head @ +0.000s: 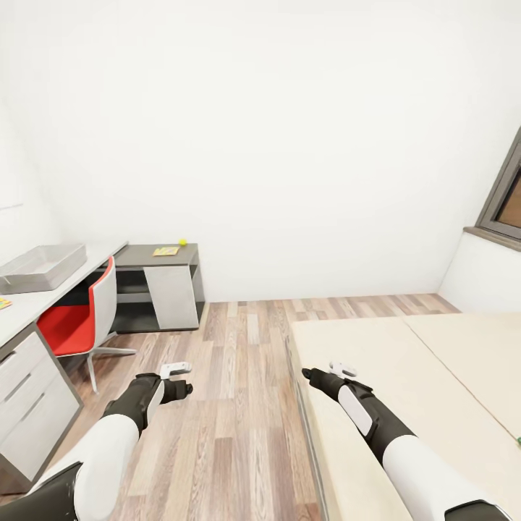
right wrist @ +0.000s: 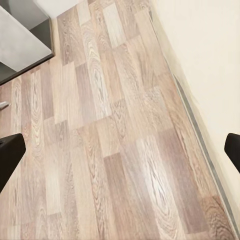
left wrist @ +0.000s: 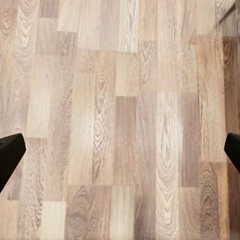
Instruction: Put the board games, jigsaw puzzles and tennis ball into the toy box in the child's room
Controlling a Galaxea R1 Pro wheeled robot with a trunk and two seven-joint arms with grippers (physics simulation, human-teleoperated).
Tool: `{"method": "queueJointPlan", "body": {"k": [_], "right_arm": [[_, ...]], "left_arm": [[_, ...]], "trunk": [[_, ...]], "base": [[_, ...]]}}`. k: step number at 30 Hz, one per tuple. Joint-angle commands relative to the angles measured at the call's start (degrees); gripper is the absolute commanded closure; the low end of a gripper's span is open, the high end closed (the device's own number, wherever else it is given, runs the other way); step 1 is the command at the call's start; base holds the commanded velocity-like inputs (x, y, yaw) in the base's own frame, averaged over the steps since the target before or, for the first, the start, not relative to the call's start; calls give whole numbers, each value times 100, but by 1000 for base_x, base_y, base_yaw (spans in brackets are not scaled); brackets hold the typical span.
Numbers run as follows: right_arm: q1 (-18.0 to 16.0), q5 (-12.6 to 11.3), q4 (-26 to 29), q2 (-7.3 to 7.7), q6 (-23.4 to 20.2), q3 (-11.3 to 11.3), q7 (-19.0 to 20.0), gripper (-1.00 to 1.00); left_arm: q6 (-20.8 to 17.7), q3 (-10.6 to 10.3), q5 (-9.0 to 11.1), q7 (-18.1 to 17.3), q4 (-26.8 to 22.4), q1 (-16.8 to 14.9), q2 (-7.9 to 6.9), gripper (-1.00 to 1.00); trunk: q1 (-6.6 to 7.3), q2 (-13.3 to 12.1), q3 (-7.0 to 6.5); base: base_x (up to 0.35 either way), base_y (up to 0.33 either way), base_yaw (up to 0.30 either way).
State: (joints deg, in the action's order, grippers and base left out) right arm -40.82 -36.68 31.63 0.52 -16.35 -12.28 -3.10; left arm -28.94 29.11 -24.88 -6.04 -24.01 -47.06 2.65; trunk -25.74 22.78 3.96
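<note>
The light grey toy box [head: 40, 266] stands on the pale top of the table [head: 43, 300] at the left. On the table's lower dark section lie the yellow tennis ball [head: 182, 242] and a flat yellowish printed toy [head: 166, 251], too small to tell which kind. A sliver of another printed toy [head: 3, 302] shows at the left edge. The bed [head: 405, 376] fills the right; a green speck [head: 518, 438] sits on it at the right edge of my view. My left gripper [head: 185, 379] [left wrist: 120, 155] hangs open over the floor. My right gripper [head: 317, 375] [right wrist: 120, 150] is open too, above the bed's near edge.
A red chair [head: 79, 318] is tucked under the table. White drawers [head: 29, 394] stand at the near left. Wood-plank floor [head: 239, 376] runs between table and bed. A grey-framed window [head: 506, 195] is at the right wall.
</note>
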Motion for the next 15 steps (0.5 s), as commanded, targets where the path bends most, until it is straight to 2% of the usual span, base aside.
{"method": "queueJointPlan", "body": {"k": [1, 15], "right_arm": [[-5, -33, 10, 5, -18, -28, -33, -100], [-5, -33, 10, 3, -19, -28, -33, -100]], "left_arm": [[-27, 43, -61, -46, -16, -5, 7, -100], [-24, 43, -60, -46, -16, -5, 7, -100]], "trunk": [[-4, 13, 14], [-4, 13, 14]], "base": [[0, -49, 0], [0, -24, 0]]}}
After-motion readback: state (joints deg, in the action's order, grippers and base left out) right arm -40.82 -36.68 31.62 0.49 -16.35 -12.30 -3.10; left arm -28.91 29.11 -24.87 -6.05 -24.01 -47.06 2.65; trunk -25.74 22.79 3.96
